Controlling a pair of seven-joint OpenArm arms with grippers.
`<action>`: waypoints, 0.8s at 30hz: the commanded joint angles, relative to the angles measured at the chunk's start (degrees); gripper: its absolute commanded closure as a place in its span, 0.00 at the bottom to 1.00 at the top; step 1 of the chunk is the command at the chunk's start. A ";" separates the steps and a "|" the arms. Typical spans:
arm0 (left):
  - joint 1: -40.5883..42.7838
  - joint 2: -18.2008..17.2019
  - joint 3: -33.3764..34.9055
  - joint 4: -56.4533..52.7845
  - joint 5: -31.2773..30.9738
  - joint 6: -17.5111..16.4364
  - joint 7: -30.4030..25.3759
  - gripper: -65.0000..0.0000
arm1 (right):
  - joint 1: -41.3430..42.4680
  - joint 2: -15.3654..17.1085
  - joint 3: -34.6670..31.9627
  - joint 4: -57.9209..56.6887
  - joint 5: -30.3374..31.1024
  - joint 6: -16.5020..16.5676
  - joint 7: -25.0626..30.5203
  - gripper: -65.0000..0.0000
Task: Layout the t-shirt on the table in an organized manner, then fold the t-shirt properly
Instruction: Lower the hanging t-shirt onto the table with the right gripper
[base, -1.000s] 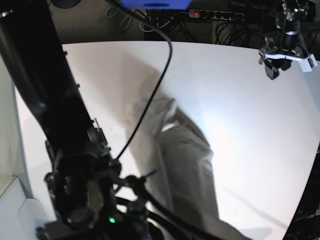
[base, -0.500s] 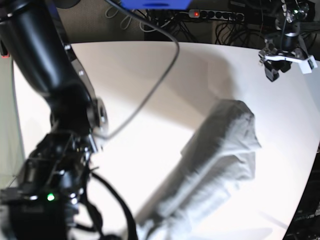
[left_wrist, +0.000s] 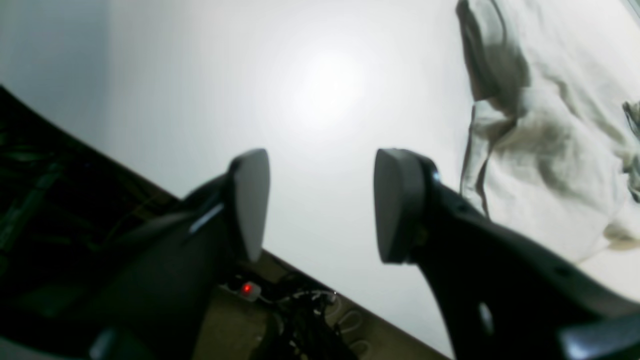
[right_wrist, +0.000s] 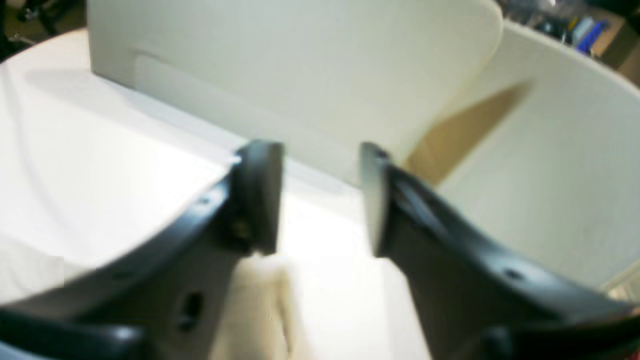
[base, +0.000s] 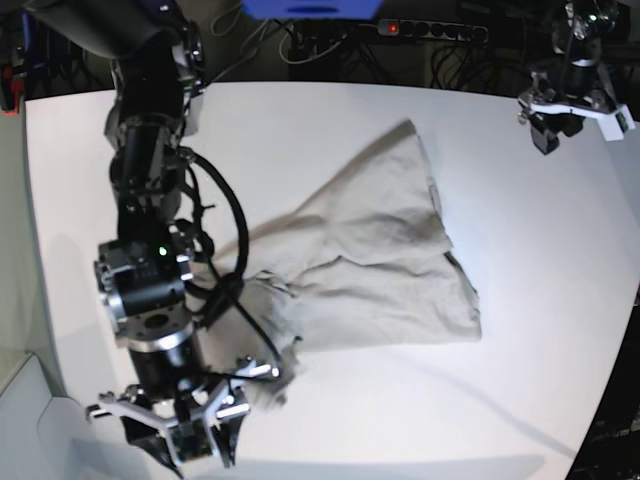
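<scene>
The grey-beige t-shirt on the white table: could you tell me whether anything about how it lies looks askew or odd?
Yes. The wrinkly grey-beige cloth t-shirt lies crumpled and slanted across the white table, one end pointing toward the far edge, its near-left part bunched beside the right arm. Neither gripper holds it; nothing looks damaged.

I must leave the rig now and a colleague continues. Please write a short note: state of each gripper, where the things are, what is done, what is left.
Left gripper: open, empty, raised over bare table at the far corner, away from the cloth.
Right gripper: fingers apart, nothing between them, at the near edge beside the shirt's bunched end.
T-shirt: lies on the table as a rumpled, partly doubled-over heap, spread toward the middle, not flat.
Done: shirt is down on the table and not held.
Left: smooth it flat with sleeves out, then all folds.
</scene>
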 joint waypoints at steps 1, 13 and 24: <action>0.33 -0.29 -0.14 0.90 -0.70 -0.01 -1.02 0.50 | 1.54 -0.02 0.68 0.86 -0.28 -0.47 1.92 0.47; -5.91 -2.05 5.75 -1.21 -0.26 -0.01 -0.93 0.50 | -4.35 -0.28 7.54 1.92 -0.28 -0.55 2.36 0.32; -13.83 -2.49 19.12 -13.25 -0.26 0.51 -1.02 0.50 | -12.00 -0.10 7.45 2.44 -0.28 -0.47 2.45 0.32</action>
